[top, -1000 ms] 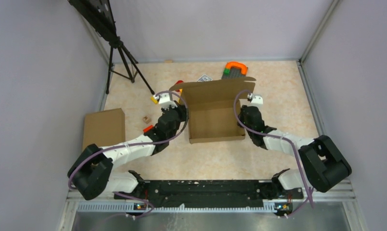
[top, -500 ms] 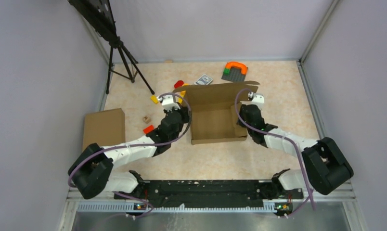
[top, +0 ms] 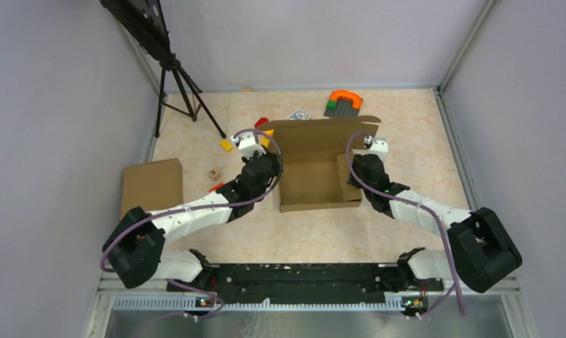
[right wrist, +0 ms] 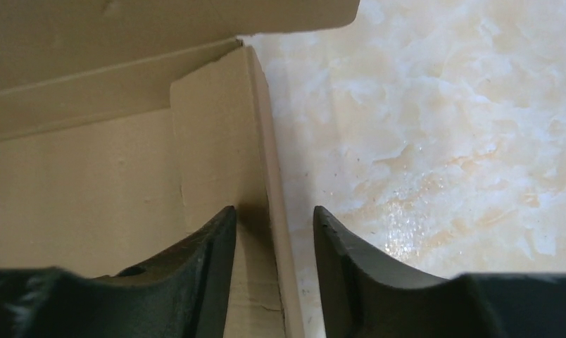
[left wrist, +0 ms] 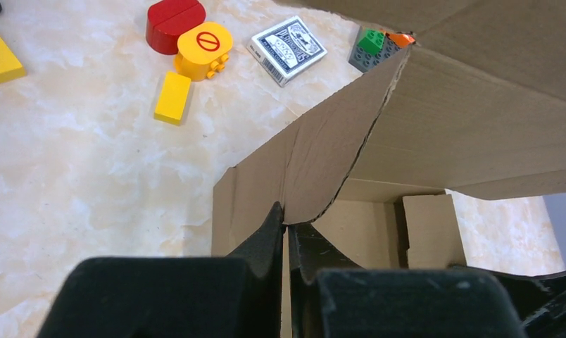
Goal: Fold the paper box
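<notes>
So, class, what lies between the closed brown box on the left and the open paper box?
In the top view: a small wooden cube, an orange block and the left arm.

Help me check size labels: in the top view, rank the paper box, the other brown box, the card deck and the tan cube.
Largest to smallest:
1. paper box
2. other brown box
3. card deck
4. tan cube
No near-ties.

This is a robotics lab test cell: plain grey walls (top: 55, 141) and aluminium corner posts (top: 463, 46) box in a marble-patterned tabletop (top: 407, 141), with a black tripod (top: 178, 84) in the far-left corner and a black mounting rail (top: 301, 274) along the near edge.
</notes>
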